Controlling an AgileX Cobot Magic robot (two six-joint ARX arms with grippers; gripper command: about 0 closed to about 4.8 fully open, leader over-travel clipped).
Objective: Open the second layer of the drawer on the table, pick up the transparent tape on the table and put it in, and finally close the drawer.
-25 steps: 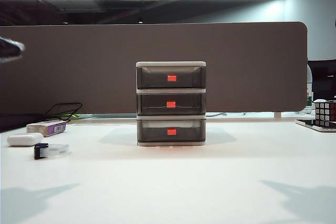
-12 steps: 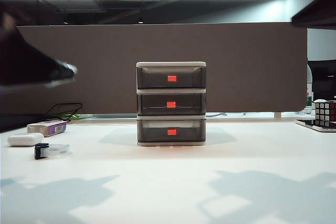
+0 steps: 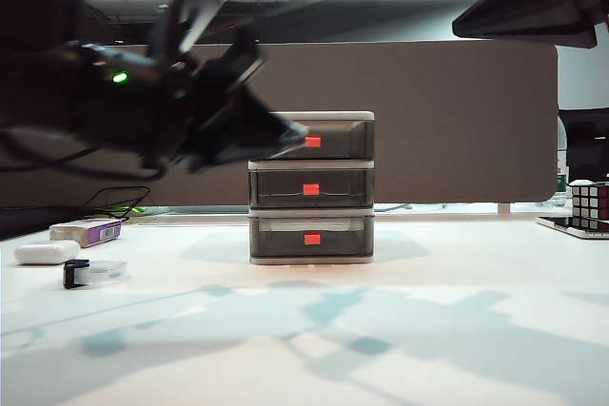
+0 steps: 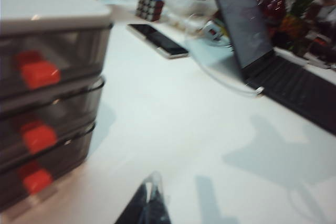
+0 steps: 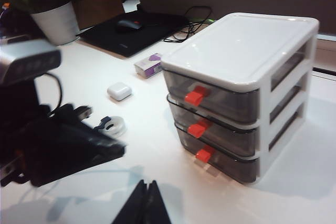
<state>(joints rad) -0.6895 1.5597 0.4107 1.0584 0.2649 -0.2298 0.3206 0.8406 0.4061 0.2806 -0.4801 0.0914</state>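
The drawer (image 3: 310, 187) stands mid-table, its three smoky tiers all closed. The second layer (image 3: 335, 189) carries a red-orange handle (image 3: 310, 189), also visible in both wrist views (image 4: 38, 137) (image 5: 197, 128). The transparent tape (image 3: 92, 273) lies on the table at the far left, its black cutter end towards the edge; the right wrist view shows it too (image 5: 111, 126). My left gripper (image 3: 293, 134), blurred, hovers in front of the top tier's left side; its jaws are shut and empty (image 4: 152, 183). My right gripper (image 5: 146, 184) is shut and empty, high above the table's right side.
A white oval case (image 3: 43, 252) and a purple-and-white box (image 3: 86, 231) lie behind the tape. A Rubik's cube (image 3: 590, 202) and a flat device sit at the far right. A laptop (image 4: 273, 51) and a potted plant (image 5: 52, 3) stand beyond. A brown partition backs the table.
The left arm swung from the left edge to the front of the drawer's upper left. The right arm came further into the top right. Their shadows spread over the table.
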